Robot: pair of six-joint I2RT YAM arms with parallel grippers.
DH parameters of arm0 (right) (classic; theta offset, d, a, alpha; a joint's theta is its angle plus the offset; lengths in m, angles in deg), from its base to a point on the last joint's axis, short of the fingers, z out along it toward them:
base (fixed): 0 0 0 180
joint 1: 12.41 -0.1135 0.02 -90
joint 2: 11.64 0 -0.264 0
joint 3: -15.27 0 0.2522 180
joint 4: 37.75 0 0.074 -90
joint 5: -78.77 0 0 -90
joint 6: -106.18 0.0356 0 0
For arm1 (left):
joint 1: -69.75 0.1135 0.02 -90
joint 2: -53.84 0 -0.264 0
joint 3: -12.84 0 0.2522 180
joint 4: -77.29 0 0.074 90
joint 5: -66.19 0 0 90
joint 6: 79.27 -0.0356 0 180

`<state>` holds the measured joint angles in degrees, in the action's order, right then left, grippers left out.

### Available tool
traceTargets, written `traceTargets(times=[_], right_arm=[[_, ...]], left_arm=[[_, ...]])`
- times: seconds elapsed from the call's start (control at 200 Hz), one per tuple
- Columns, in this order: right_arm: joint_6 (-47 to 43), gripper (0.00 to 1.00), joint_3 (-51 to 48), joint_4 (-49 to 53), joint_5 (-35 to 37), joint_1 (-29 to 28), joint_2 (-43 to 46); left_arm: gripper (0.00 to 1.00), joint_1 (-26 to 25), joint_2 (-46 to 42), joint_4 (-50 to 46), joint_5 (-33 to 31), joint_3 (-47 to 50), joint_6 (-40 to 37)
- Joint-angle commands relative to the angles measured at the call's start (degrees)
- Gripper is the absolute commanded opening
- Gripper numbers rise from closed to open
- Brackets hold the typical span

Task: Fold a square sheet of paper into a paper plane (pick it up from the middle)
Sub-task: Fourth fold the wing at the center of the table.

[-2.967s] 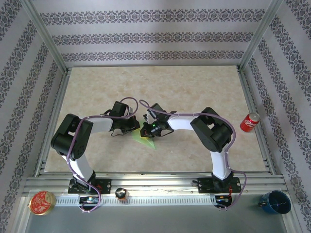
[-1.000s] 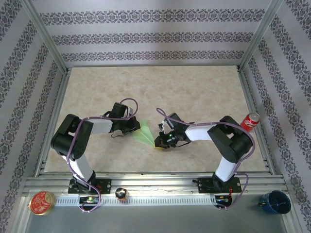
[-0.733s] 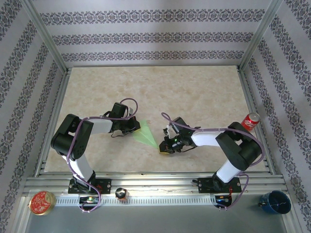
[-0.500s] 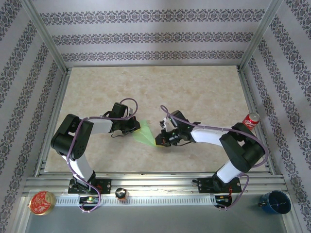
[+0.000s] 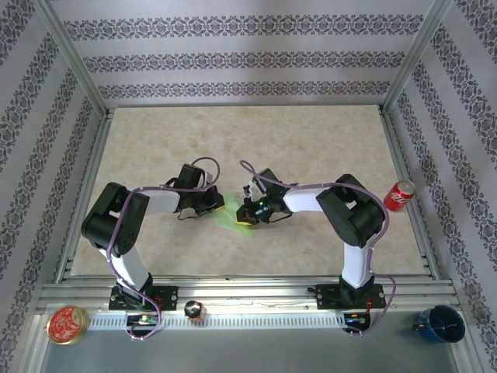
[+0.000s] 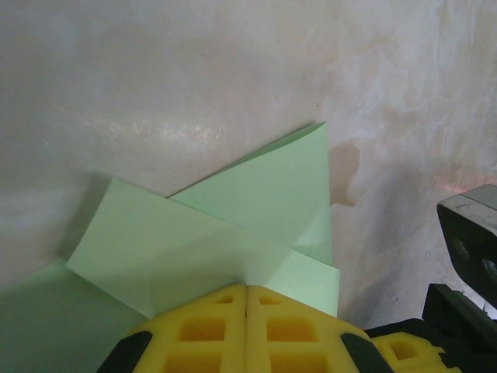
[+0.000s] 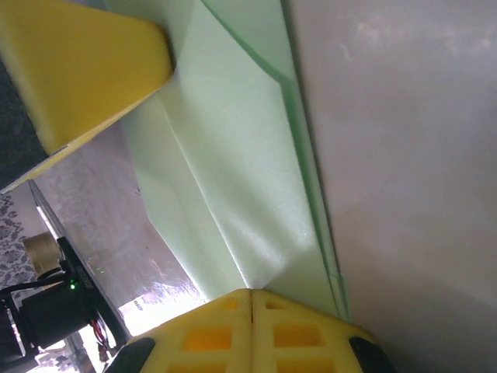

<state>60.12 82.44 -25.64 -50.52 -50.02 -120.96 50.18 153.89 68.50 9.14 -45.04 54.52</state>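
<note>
left gripper (image 6: 246,289) clamped shut, tips down on the folded paper (image 6: 233,225) — right gripper (image 7: 251,294) shut too, pressing the same sheet. blue cup (image 5: 440,322) — contents unclear.

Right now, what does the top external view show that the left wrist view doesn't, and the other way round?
Top external: both arms from base to wrist, a red can by the right rail, a blue cup and a round tin at the near corners. Left wrist: overlapping flaps and creases close up, with the left gripper shut, pads together, at the paper's near edge. Both: the green paper, folded, on the marbled table.
</note>
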Motion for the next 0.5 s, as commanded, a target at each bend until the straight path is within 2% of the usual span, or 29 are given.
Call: traceTargets(times=[0.0, 0.285, 0.495], right_arm=[[-1.75, 0.0, -4.41, 2.17, 3.15, 0.37, -0.34], [-2.15, 0.0, -8.5, 1.12, 4.66, 0.47, 0.68], [-2.2, 0.0, -8.32, 0.86, 4.32, 0.33, 0.68]], left_arm=[[0.03, 2.45, 1.82, -2.71, -3.93, -0.87, -2.1], [0.06, 10.04, 6.06, 1.2, 0.86, -1.22, -2.85], [0.06, 13.29, 5.74, -1.36, 1.84, -4.01, -4.17]])
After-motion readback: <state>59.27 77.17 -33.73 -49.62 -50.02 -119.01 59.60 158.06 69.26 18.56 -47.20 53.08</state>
